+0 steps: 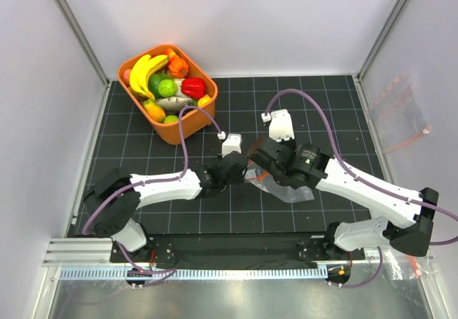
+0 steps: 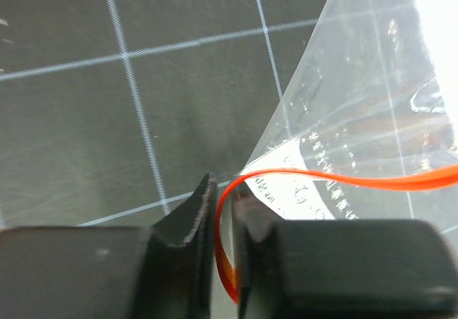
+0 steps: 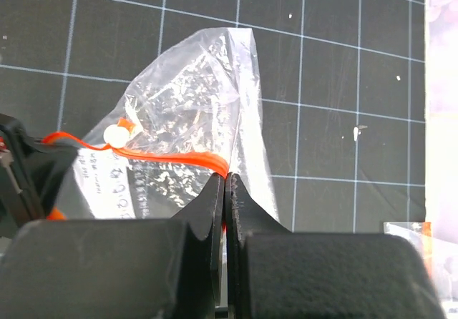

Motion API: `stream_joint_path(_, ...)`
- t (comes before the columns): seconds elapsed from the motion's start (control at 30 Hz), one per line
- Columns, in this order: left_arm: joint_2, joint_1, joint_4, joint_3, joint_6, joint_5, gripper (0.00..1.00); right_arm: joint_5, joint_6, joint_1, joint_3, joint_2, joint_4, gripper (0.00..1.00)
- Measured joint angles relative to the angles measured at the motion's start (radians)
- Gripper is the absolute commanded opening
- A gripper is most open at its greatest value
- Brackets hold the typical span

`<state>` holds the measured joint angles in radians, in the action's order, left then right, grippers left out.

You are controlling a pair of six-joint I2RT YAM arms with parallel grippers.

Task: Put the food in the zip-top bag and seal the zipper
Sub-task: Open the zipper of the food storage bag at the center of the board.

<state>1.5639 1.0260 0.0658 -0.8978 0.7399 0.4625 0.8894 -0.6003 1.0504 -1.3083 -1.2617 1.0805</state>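
The zip-top bag [image 1: 290,189] hangs crumpled and clear over the black grid mat, between the two wrists. In the left wrist view my left gripper [image 2: 225,190] is shut on one end of the red-orange zipper [image 2: 343,182], which loops down between its fingers; the bag [image 2: 358,104] spreads out to the right. My right gripper [image 3: 227,179] is shut on the zipper [image 3: 172,157] further along, with the white tab [image 3: 113,135] to its left and the bag [image 3: 193,83] beyond. No food shows in the bag; the food [image 1: 167,87] lies in the orange tub.
The orange tub [image 1: 207,111] stands at the back left of the mat, holding bananas [image 1: 147,72], a red pepper [image 1: 193,86] and other pieces. White walls close in left, back and right. Another clear sheet with a red strip [image 1: 404,119] shows at the right wall.
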Motion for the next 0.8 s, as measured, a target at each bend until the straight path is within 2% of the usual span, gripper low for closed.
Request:
stream_joint_path(0.07,0.029,0.000,-0.022,0.000,0.007,-0.022,0.27,0.009,0.005,-0.001,0.008,-0.009,-0.008,0.01)
stream_joint_path(0.17,0.055,-0.002,-0.028,0.000,0.010,-0.045,0.33,0.015,0.019,-0.010,0.066,-0.014,-0.041,0.01)
stream_joint_path(0.33,0.066,-0.004,-0.052,0.000,0.010,-0.071,0.34,-0.016,0.050,-0.037,0.199,-0.015,-0.136,0.01)
stream_joint_path(0.43,0.066,-0.004,-0.063,0.000,0.009,-0.079,0.36,-0.026,0.059,-0.053,0.216,-0.027,-0.155,0.01)
stream_joint_path(0.5,0.066,-0.004,-0.069,0.000,0.008,-0.081,0.43,-0.026,0.065,-0.064,0.216,-0.033,-0.167,0.01)
stream_joint_path(0.53,0.066,-0.004,-0.070,0.000,0.008,-0.082,0.50,-0.025,0.069,-0.068,0.216,-0.035,-0.168,0.01)
stream_joint_path(0.63,0.065,-0.004,-0.073,0.000,0.010,-0.086,0.59,-0.026,0.080,-0.084,0.216,-0.034,-0.175,0.01)
stream_joint_path(0.8,0.039,-0.004,-0.076,0.005,0.008,-0.092,0.58,-0.042,0.097,-0.099,0.226,-0.023,-0.217,0.01)
